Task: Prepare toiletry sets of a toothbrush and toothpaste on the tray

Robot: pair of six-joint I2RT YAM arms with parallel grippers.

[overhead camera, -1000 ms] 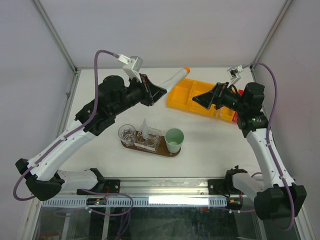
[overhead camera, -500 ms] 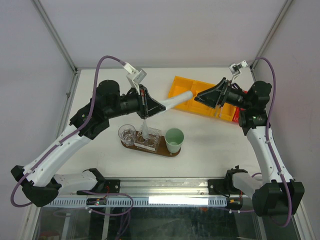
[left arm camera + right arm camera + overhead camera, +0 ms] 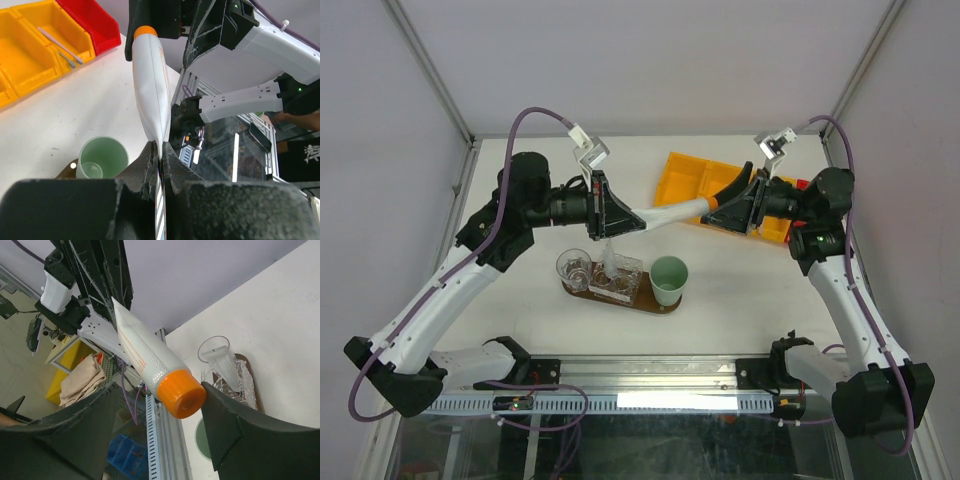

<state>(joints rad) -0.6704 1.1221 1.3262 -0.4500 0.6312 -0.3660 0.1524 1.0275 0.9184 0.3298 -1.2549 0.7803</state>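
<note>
A: Swung inward since a second ago: left hand (image 3: 638, 222) clenched on the toothpaste tube's (image 3: 675, 212) flat end, above the table (image 3: 520, 300), with the tray (image 3: 645, 303) at its six o'clock.
B: Right hand (image 3: 710, 215)?
A: Closing, jaws either side of the orange cap (image 3: 181, 392).

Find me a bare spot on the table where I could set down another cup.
Bare table lies right of the mint cup, up to the right arm, and in the strip between the tray and the near edge. Crowded: the tray is full, and beyond it the left gripper and right gripper meet at the toothpaste tube.
</note>
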